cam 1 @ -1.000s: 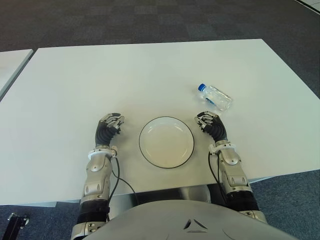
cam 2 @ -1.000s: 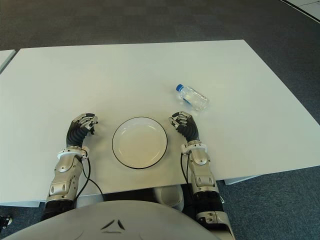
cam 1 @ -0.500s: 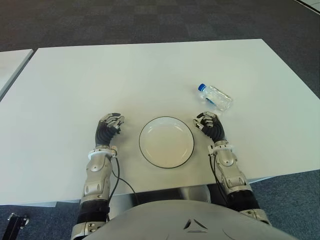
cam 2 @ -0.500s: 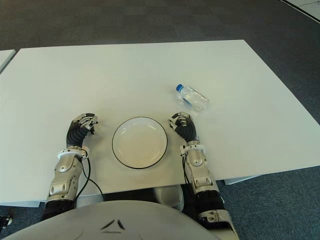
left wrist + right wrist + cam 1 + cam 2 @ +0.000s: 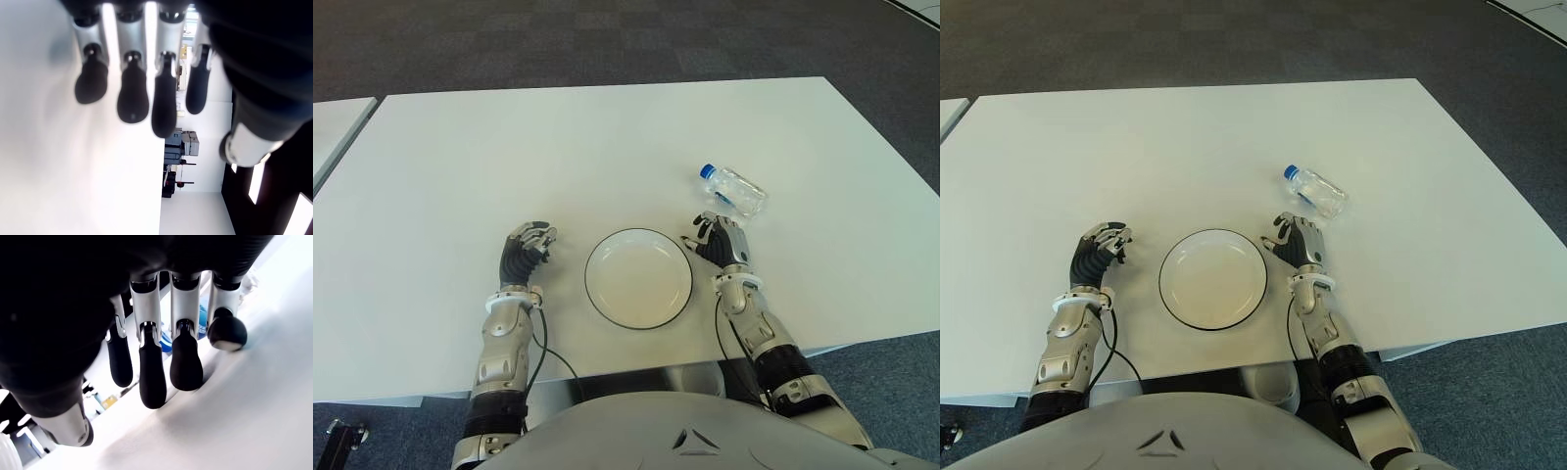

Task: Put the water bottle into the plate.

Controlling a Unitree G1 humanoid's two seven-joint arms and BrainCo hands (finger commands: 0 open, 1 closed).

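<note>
On the white rectangular table (image 5: 460,147), the small clear plastic water bottle with a blue cap (image 5: 734,189) lies on its side at about one o'clock from the round white plate with a thin dark rim (image 5: 638,278), well clear of that rim. Nothing holds the bottle, and the plate has nothing in it. The right hand (image 5: 717,241) sits just at the plate's three o'clock edge, between plate and bottle, near the bottle's lower end but apart from it; its fingers (image 5: 151,377) are curled, just starting to open, gripping nothing. The left hand (image 5: 527,246) shows at the plate's nine o'clock, fingers likewise curled and empty

The risks look plain enough. A bottle lying flat is round and free to roll, so a glancing touch from the fingertips would likely send it off toward one or two o'clock, farther out of reach. Clear smooth plastic is slippery too, and a grip closing near the cap rather than on the body could let it pivot and drop. The hand's closeness to the plate matters as well: swinging back with the bottle, the wrist could nudge the rim and slide the plate, or the bottle could land on the rim and roll back out
</note>
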